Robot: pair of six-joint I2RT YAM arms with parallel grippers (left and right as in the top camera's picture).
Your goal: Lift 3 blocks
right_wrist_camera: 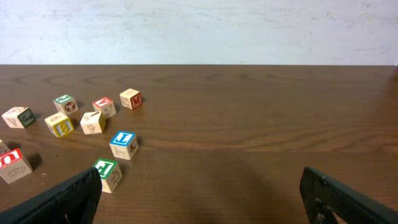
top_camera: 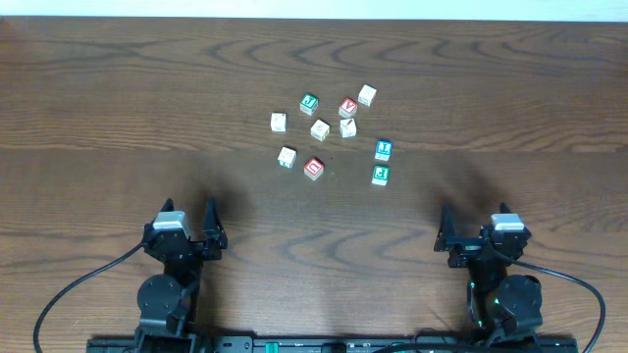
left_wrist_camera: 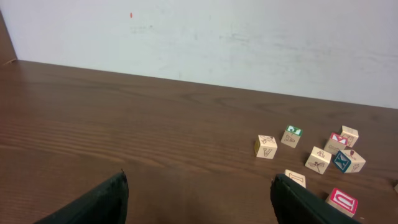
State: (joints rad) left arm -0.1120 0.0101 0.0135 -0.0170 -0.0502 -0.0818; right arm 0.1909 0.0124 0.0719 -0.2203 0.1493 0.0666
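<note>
Both arms sit at the near edge of the wooden surface (top_camera: 118, 78), well apart from the blocks. The left gripper (top_camera: 186, 210) is spread wide with nothing between its jaws. The right gripper (top_camera: 474, 218) stands wider still and has hold of nothing. In the left wrist view only bare wood shows between the two dark jaws; in the right one a green-faced block shows just inside the left jaw.

The cubes lie in a loose cluster around the middle of the surface, a little toward the far side. The red-faced block (top_camera: 314, 168), with its white ring-like mark, lies at the near edge of the cluster, just right of a pale cube (top_camera: 287, 157). The blue-faced block (top_camera: 383, 149) lies on the cluster's right side. The teal-green-faced block (top_camera: 381, 176) rests just nearer than it, close but apart. All three sit flat on the wood, and neither gripper touches any of them.

Farther back, the V-marked red cube (top_camera: 347, 107) sits beside a far pale cube (top_camera: 367, 95), which is to its right. A second green-faced cube (top_camera: 309, 103) lies at the far left of the cluster. More pale-faced pieces lie between these and the red-faced block.
</note>
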